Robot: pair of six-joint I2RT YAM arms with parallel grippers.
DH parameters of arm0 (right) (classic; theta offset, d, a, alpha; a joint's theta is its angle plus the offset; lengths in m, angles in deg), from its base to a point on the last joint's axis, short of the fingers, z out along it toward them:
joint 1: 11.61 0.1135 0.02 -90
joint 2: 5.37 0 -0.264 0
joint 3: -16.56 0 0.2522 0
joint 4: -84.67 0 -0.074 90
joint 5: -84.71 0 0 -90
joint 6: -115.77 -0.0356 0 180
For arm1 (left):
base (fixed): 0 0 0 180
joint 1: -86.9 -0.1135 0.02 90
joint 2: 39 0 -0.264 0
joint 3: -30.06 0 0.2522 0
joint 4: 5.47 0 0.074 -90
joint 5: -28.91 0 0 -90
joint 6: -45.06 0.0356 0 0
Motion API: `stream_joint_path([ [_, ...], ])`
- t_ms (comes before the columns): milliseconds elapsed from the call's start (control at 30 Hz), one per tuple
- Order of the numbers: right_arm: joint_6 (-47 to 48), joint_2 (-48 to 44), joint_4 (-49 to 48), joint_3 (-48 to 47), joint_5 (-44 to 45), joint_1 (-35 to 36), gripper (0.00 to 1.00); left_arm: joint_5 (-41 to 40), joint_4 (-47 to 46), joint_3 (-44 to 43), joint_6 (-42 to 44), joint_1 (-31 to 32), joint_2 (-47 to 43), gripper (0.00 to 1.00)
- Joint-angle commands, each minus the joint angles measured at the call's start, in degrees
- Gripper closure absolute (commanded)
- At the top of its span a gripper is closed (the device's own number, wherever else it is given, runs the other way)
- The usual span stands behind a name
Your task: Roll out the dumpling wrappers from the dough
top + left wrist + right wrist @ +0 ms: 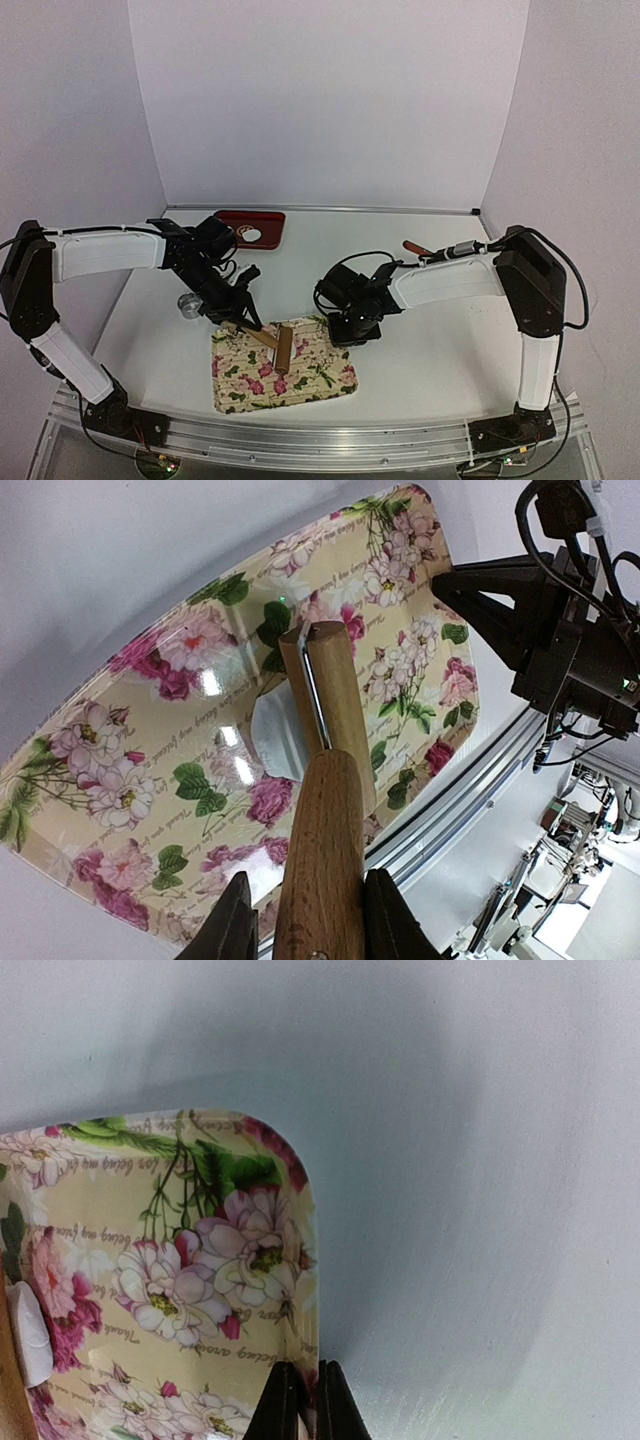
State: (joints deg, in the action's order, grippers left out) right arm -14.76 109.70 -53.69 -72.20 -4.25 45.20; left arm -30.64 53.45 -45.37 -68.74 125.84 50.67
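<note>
Over floral tray (240,385), left end effector (310,917) grasping rolling pin (322,820) on dough (275,735) — right end effector (300,1400) clenched.

Two dumpling wrappers (252,236), small, flat, white and round, lie on the far red tray (272,218). Flattened white dough (270,735) lies under the rolling pin (325,700) on the near floral tray (130,780).

light: bright, even | glare: white spots on floral tray (215,695) | shadow: soft on table (420,1160) | edges: wrist views bowed
</note>
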Motion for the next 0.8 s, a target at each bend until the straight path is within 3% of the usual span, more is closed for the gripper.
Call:
stream_joint_path([
  [0, 1.14, 0.64, 4.20, -1.28, 3.27, -0.04, 1.00, -6.37, 3.85, 4.78, 1.34, 0.18, 3.02, 1.00],
  [767, 1.68, 1.10, 4.64, -2.10, 3.88, -0.14, 1.00, -11.33, 11.04, 7.87, 3.67, -2.31, -1.66, 1.00],
])
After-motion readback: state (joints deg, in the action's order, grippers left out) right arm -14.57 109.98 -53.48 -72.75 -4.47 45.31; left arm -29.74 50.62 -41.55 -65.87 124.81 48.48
